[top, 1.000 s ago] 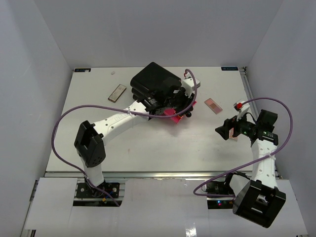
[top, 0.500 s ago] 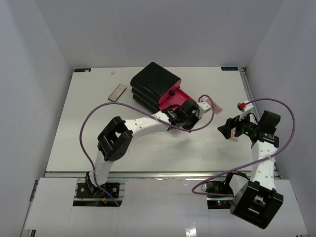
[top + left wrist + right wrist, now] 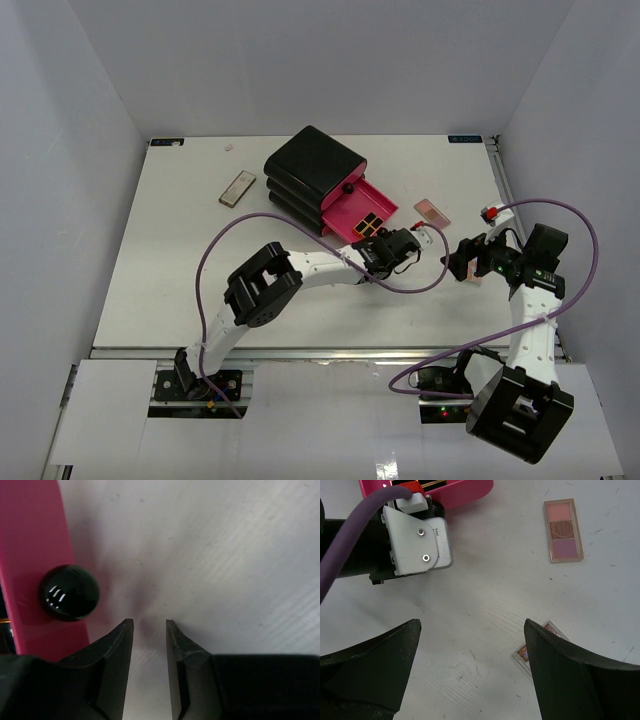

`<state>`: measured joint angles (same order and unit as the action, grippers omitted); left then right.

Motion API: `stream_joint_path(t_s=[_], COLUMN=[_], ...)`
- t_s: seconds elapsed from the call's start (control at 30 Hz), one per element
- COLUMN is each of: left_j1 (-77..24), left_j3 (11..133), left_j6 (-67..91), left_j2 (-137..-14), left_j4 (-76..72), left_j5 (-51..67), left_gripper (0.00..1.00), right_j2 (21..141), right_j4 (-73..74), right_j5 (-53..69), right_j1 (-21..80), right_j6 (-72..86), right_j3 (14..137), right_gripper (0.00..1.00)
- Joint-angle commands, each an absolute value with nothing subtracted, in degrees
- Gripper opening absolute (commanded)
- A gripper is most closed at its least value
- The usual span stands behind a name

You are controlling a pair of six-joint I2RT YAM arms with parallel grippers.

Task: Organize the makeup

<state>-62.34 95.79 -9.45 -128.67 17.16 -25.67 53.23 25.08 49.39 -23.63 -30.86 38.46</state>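
Observation:
The black box (image 3: 310, 168) has its pink drawer (image 3: 345, 204) pulled out, with a black-and-gold palette lying inside. My left gripper (image 3: 392, 243) (image 3: 149, 625) hovers just off the drawer's front. It stands open by a narrow gap over bare table, and the round black knob (image 3: 69, 592) is free to its left. A flat pink palette (image 3: 432, 211) (image 3: 563, 530) lies to the right of the drawer. My right gripper (image 3: 462, 258) (image 3: 471, 627) is wide open above the table. A small clear-cased palette (image 3: 524, 653) peeks out beside its right finger. A slim tan-and-silver case (image 3: 237, 187) lies left of the box.
The left arm's white camera mount (image 3: 417, 540) and purple cable (image 3: 425, 285) sit between the two grippers. A tiny pale object (image 3: 229, 148) lies near the table's far left edge. White walls enclose the table on three sides.
The pink drawer has stayed out of the box. My left arm came down toward the table, and its jaws parted off the knob. The right arm barely moved.

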Motion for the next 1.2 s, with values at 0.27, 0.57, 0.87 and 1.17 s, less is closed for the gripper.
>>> stream_joint_path(t_s=[0.27, 0.57, 0.87, 1.17], left_j1=[-61.89, -57.67, -53.65, -52.13], left_j3=[100.0, 103.08, 104.54, 103.79], left_j6=[-18.73, -19.5, -18.72, -16.54], left_j2=[-127.9, -129.36, -128.44, -126.52], left_j4=[8.94, 10.3, 12.57, 14.14], left_j5=[-42.21, -42.85, -41.94, -39.9], left_gripper=[0.84, 0.98, 0.98, 0.98], right_j2=[52.93, 52.89, 53.0, 53.17], right_j4=[23.38, 23.29, 23.29, 23.34], right_j5=[49.57, 49.51, 49.39, 49.44], right_j1=[-23.91, -23.91, -23.91, -23.91], right_j6=[-30.32, -30.32, -30.32, -30.32], right_j3=[38.57, 38.52, 38.58, 38.5], right_gripper=[0.9, 0.9, 0.9, 0.9])
